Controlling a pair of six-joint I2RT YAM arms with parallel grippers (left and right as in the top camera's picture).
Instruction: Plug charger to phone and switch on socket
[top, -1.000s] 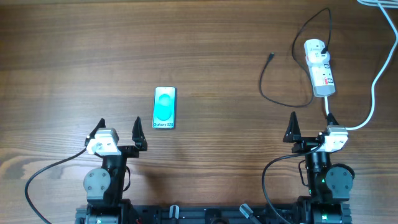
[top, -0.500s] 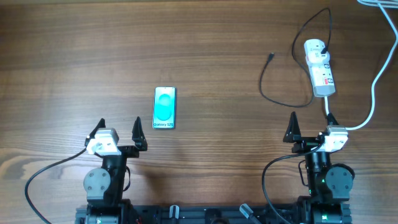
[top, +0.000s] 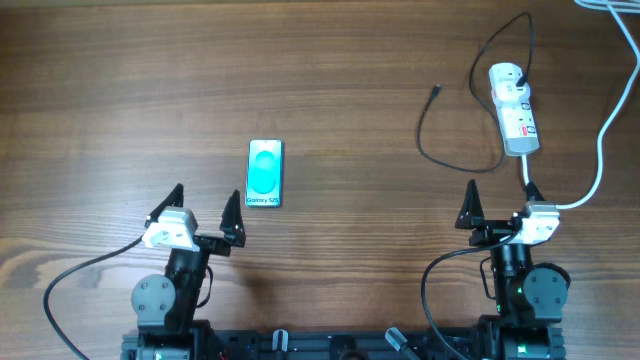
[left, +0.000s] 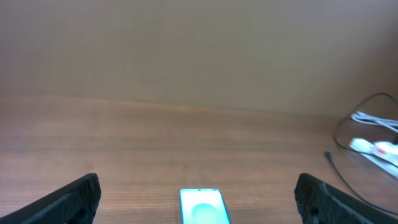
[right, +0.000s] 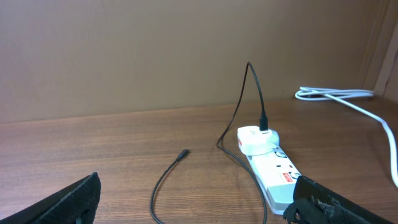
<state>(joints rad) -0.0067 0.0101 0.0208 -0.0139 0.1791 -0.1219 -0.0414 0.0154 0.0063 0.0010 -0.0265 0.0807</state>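
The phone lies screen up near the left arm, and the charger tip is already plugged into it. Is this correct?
Not quite: the overhead view shows the charger tip lying loose on the table, far from the phone. The rest holds.

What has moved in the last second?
The left claw, open and empty, turned and shifted slightly right, toward the phone. Nothing was grasped or let go. The right claw, phone, charger and socket stayed put.
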